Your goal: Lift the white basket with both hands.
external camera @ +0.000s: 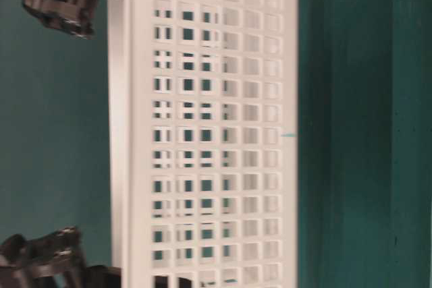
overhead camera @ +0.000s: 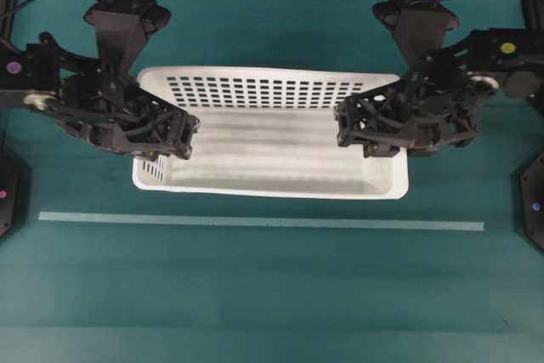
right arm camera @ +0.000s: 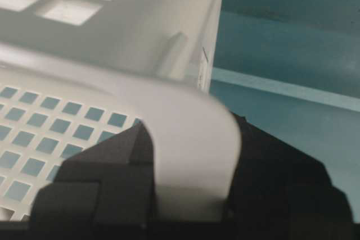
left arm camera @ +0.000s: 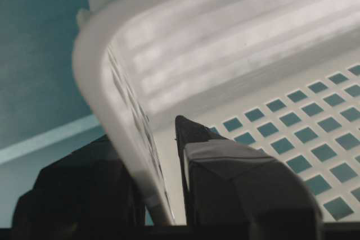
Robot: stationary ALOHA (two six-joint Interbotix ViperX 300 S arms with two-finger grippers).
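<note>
Left hand [left arm camera: 163, 195]: clamped astride left end wall of white basket [overhead camera: 272, 155]. Right hand [right arm camera: 191, 195]: clamped over right end rim. Basket spans between both.

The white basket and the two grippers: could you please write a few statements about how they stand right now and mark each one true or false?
1. The left gripper has one finger inside and one outside the wall of the white basket. True.
2. The right gripper hangs open, apart from the basket. False: it is clamped on the rim at the basket's right end.
3. The basket holds several items. False: its floor shows bare in the overhead view.
4. A pale strip runs across the green table on the near side of the basket. True.
5. Both grippers grip the same end. False: they grip opposite ends.
</note>
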